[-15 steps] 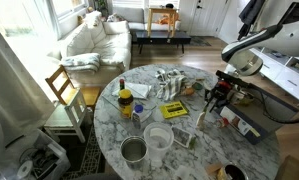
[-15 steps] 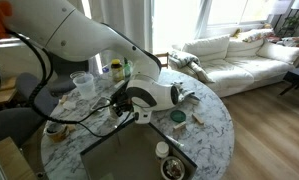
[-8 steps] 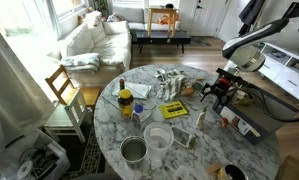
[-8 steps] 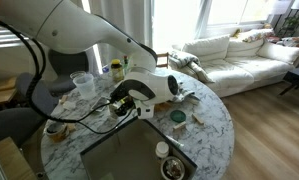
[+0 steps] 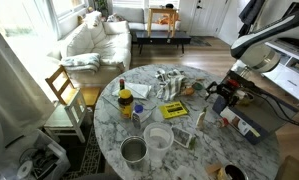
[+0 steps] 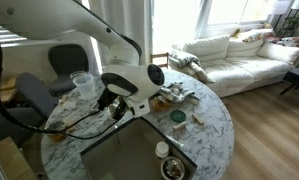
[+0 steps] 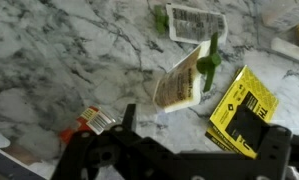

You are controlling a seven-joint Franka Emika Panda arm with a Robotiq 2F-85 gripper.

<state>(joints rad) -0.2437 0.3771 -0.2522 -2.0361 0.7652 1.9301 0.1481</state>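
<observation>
Fingers (image 7: 127, 122) spread wide with nothing in them, hanging just over a tan sachet with a green top (image 7: 184, 80). It's standing loose on the marble table (image 7: 59, 50) near its middle, yellow packet (image 7: 239, 110) just beside. Looks set down, not gripped.

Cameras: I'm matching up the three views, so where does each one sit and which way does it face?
Exterior view: high up, looking down over the table toward the sofa; arm at picture right.
Exterior view: lower, behind the arm, facing across the table to the sofa.
Wrist view: looks down past the fingers at the table.
Shared: yellow box, wrist and an exterior view.
</observation>
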